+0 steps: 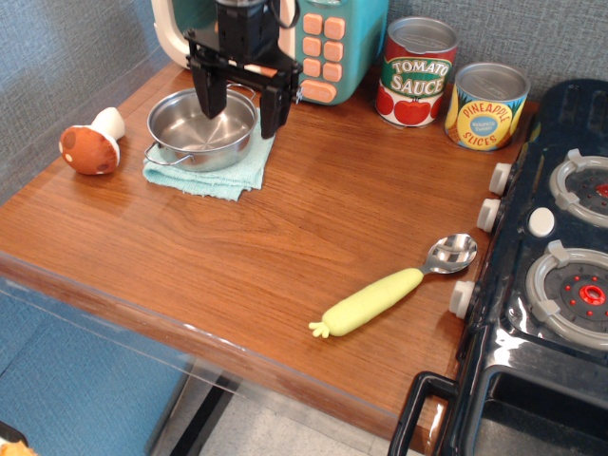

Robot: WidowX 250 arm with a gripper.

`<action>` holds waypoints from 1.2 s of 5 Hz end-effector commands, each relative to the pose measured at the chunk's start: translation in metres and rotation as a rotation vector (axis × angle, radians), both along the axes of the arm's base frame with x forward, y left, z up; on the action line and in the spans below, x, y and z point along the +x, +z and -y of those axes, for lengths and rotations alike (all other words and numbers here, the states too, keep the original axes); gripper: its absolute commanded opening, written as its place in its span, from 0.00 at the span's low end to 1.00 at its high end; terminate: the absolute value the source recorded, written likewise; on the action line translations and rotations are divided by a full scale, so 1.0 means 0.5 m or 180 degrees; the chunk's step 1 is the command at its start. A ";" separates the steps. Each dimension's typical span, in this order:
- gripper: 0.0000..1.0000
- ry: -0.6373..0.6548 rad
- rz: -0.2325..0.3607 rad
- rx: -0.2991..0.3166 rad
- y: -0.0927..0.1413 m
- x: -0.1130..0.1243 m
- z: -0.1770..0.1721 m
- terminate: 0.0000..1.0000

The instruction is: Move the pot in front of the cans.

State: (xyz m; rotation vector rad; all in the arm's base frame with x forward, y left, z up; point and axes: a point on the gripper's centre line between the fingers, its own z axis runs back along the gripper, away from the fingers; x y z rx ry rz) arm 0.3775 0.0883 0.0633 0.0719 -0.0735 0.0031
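Observation:
The shiny steel pot point(195, 131) sits on a teal cloth point(228, 169) at the back left of the wooden table. My gripper point(242, 106) hangs open over the pot's right rim, one finger above the bowl and the other just outside it, holding nothing. The tomato sauce can point(417, 71) and the shorter pineapple slices can point(486, 105) stand side by side at the back right, well apart from the pot.
A toy microwave point(328, 43) stands behind the pot. A toy mushroom point(90, 144) lies at the left edge. A yellow-handled spoon point(389, 290) lies near the front right. A black toy stove point(556, 266) fills the right side.

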 end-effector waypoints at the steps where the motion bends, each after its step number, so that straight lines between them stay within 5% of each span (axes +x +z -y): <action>1: 1.00 0.0113 0.0169 -0.0099 -0.016 0.021 -0.029 0.00; 2: 1.00 0.0071 0.0149 -0.0112 -0.024 0.027 -0.018 0.00; 3: 0.00 0.0077 0.0157 -0.0125 -0.032 0.025 -0.010 0.00; 5: 0.00 -0.0017 0.0252 -0.0043 0.008 0.020 0.015 0.00; 6: 0.00 -0.0146 0.0395 0.0163 0.074 0.010 0.060 0.00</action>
